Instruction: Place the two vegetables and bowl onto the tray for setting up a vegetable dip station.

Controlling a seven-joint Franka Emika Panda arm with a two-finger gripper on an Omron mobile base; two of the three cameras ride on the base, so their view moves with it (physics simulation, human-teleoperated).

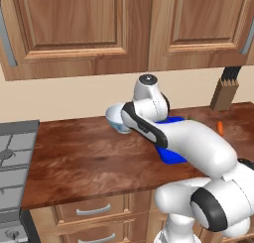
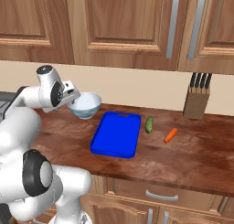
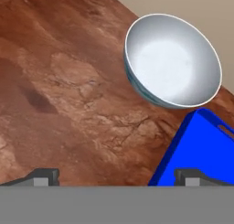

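Observation:
The white bowl [image 2: 85, 105] with a faint blue pattern stands upright on the wooden counter, just left of the blue tray [image 2: 115, 134]. Nothing lies on the tray. The green vegetable [image 2: 149, 124] lies right of the tray, with the orange carrot [image 2: 170, 135] a little further right. My gripper [image 2: 73, 98] hovers at the bowl's left side, above the counter. In the hand view its fingertips [image 3: 45, 176] stand wide apart and open, with nothing between them; the bowl [image 3: 176, 58] is ahead and the tray's corner [image 3: 201, 150] sits by the right tip. My arm partly hides the bowl [image 1: 115, 119] in the left base view.
A knife block [image 2: 196, 102] stands at the back right against the wall. A stove [image 1: 15, 152] borders the counter on the left. Wall cabinets hang overhead. Bare wooden counter [image 3: 68, 90] stretches left of the bowl.

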